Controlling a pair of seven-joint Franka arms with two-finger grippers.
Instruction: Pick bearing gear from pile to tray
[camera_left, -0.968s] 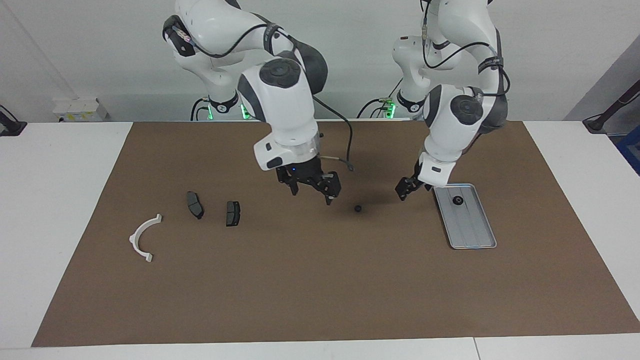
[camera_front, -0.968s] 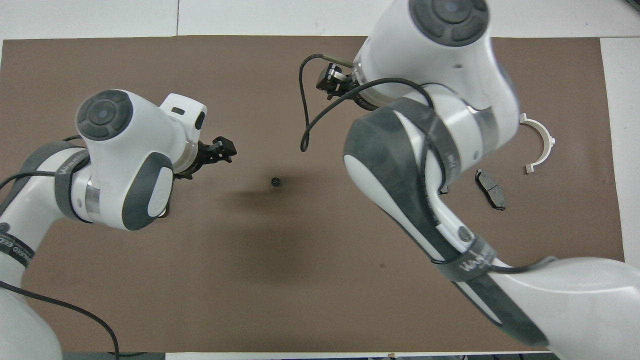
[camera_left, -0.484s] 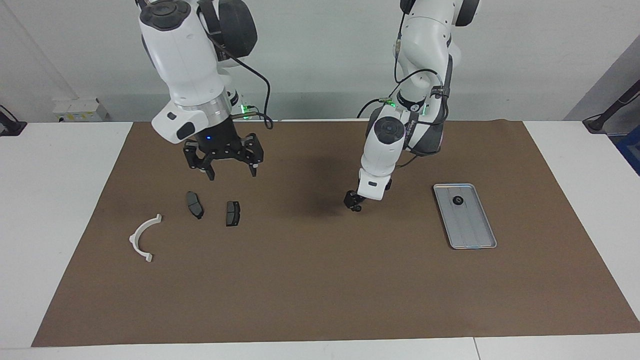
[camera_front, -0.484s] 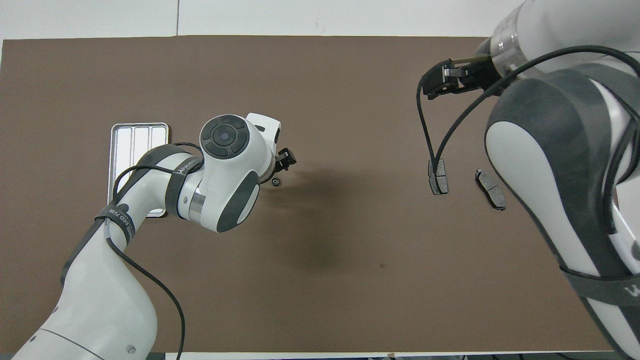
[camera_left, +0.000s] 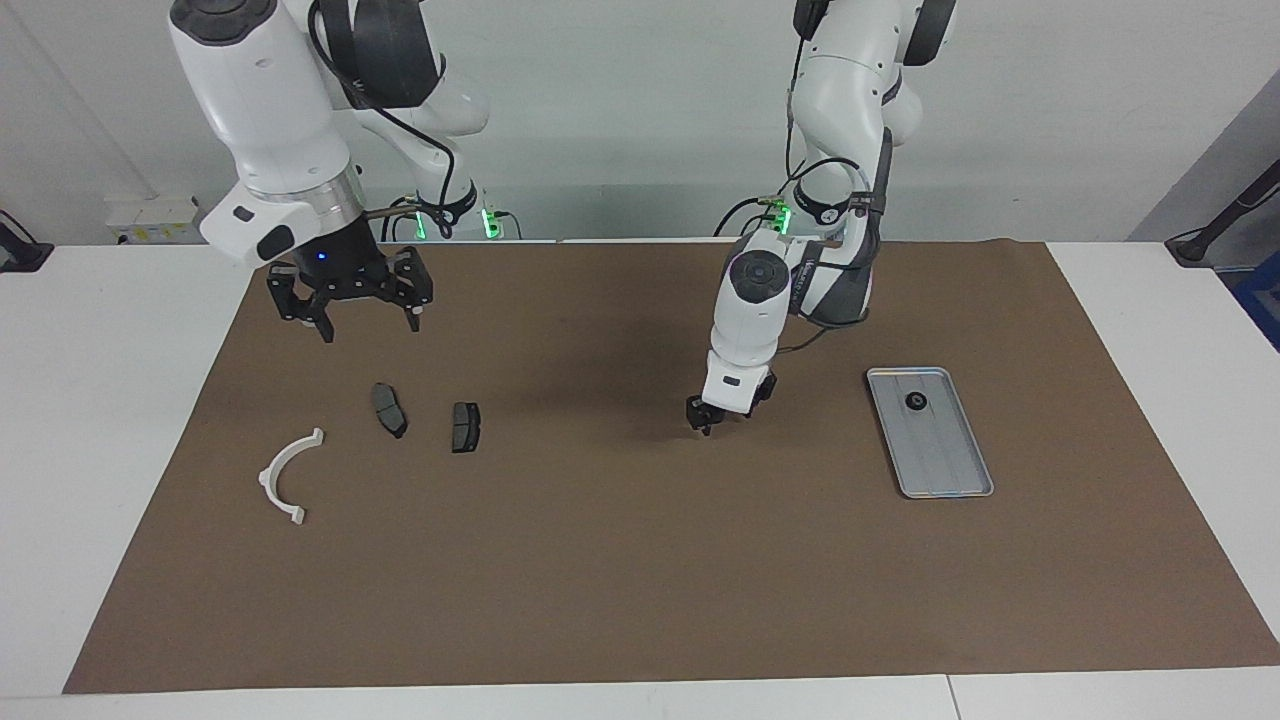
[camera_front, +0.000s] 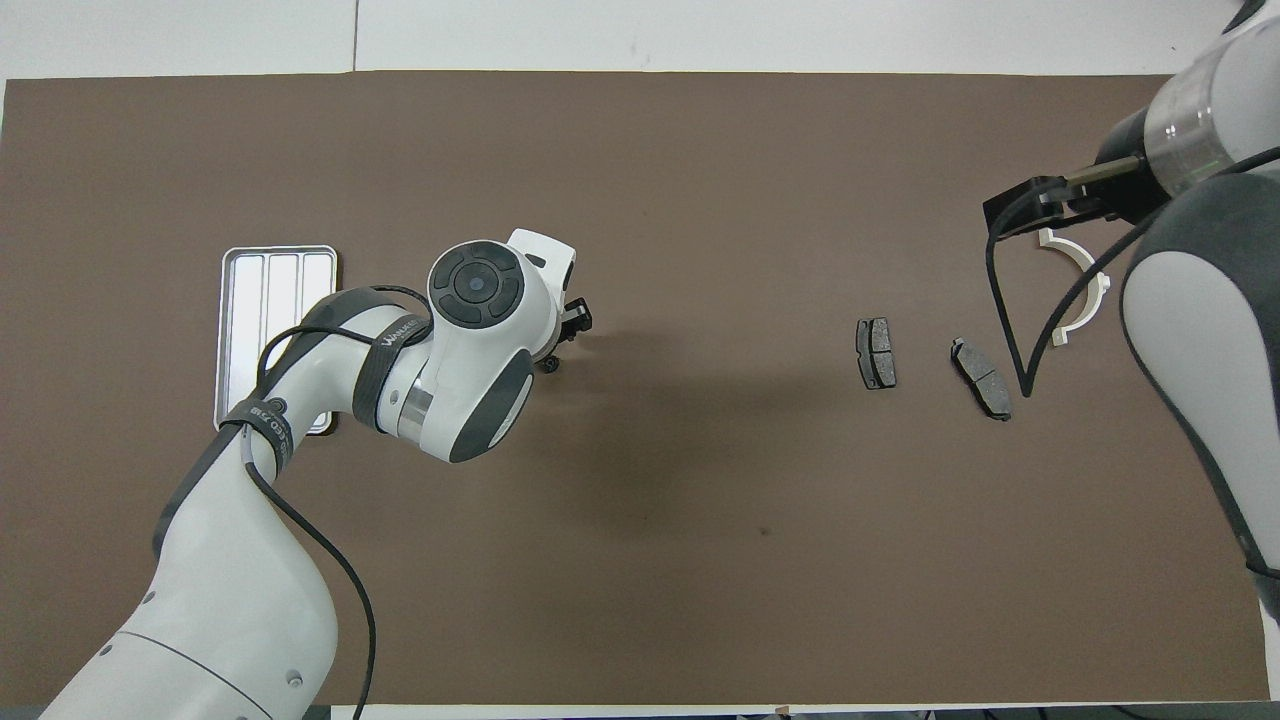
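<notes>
The brown mat (camera_left: 600, 560) lies bare between the tray (camera_left: 940, 455) and the two brake pads (camera_left: 390, 409), well inside the bench (camera_left: 100, 420) edges. The left gripper (camera_left: 703, 421) is down at the mat where the small black bearing gear (camera_front: 549, 365) lies, close by its jaws; I cannot tell whether they grip it. The right gripper (camera_left: 350, 318) hangs with jaws spread over the mat near the brake pads, and another black piece (camera_left: 914, 401) sits in the tray.

the room is bright and the light is even. a soft dark shadow lies on the brown mat (camera_left: 640, 560) under the left arm (camera_left: 760, 300). the tray (camera_front: 232, 300) shines pale. the right arm (camera_front: 1200, 330) looks huge and a bit blurry near the overhead camera.
</notes>
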